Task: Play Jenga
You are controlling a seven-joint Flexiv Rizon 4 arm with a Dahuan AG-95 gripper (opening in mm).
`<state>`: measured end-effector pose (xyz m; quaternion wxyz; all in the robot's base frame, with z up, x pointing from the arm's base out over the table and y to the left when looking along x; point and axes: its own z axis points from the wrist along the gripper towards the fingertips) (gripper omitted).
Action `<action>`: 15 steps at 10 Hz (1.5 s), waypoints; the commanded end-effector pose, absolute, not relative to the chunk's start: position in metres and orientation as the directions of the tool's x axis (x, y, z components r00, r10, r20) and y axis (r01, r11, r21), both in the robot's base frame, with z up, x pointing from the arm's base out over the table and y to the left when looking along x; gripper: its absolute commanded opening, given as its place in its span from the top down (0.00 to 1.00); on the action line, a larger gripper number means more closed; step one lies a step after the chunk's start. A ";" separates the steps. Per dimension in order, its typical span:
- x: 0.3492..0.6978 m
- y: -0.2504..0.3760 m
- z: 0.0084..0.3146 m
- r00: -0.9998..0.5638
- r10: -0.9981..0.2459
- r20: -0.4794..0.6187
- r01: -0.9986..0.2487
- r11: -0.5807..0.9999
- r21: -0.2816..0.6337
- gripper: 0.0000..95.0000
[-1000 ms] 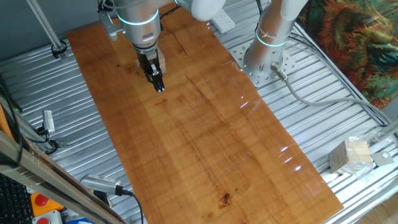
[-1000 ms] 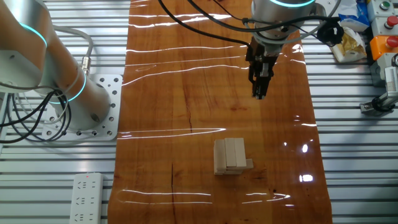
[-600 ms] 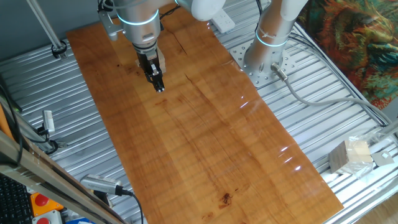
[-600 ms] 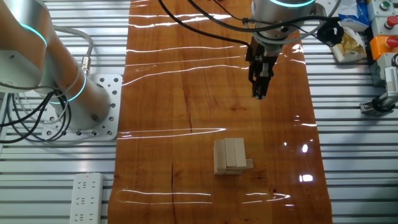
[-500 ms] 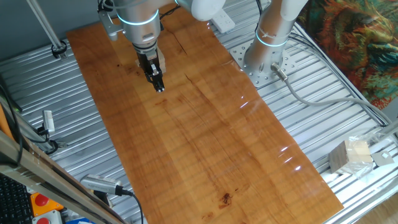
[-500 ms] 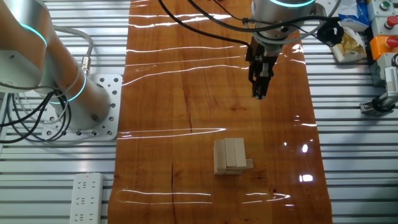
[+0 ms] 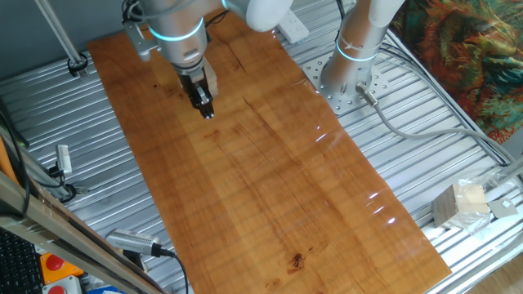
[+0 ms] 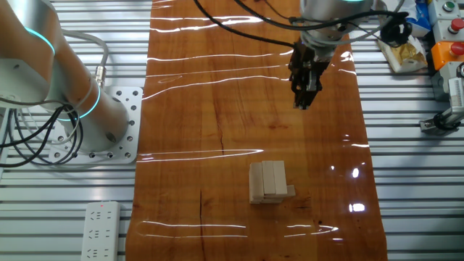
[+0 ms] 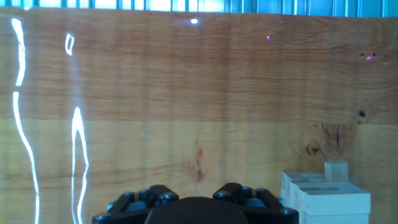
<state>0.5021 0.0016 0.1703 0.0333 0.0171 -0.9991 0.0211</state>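
Hand view: Jenga stack, lower right

Hand view item: Jenga stack (image 9: 324, 193), pale wood blocks in layers, lower right of frame on the wooden desk (image 9: 186, 93); one block end juts out behind. In the other fixed view it stands lower centre (image 8: 270, 181). Gripper (image 8: 304, 98) hangs well apart, upper right, fingers nearly together, empty. Likely light, stiff, smooth, easily toppled; grip the protruding block by its long sides.
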 end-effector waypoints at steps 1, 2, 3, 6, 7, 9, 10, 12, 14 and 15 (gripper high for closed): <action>0.500 0.001 0.171 -0.999 -0.001 0.039 -0.003 0.999 -0.033 1.00; 0.500 0.001 0.171 -0.999 0.000 0.037 -0.002 0.999 -0.034 1.00; 0.500 0.001 0.171 -0.999 0.007 0.037 0.005 0.999 -0.035 1.00; 0.500 0.000 0.171 -0.999 0.010 0.040 0.008 0.999 -0.034 1.00; 0.501 -0.005 0.171 -0.999 0.005 0.042 0.003 0.999 -0.035 1.00; 0.507 -0.038 0.159 -0.999 -0.024 0.041 -0.025 0.999 -0.031 1.00; 0.510 -0.055 0.151 -0.999 -0.031 0.041 -0.033 0.999 -0.029 1.00; 0.516 -0.094 0.129 -0.998 -0.060 0.033 -0.061 0.998 -0.028 1.00; 0.518 -0.125 0.111 -0.996 -0.086 0.026 -0.087 0.996 -0.025 1.00; 0.517 -0.139 0.105 -0.995 -0.099 0.018 -0.099 0.995 -0.025 1.00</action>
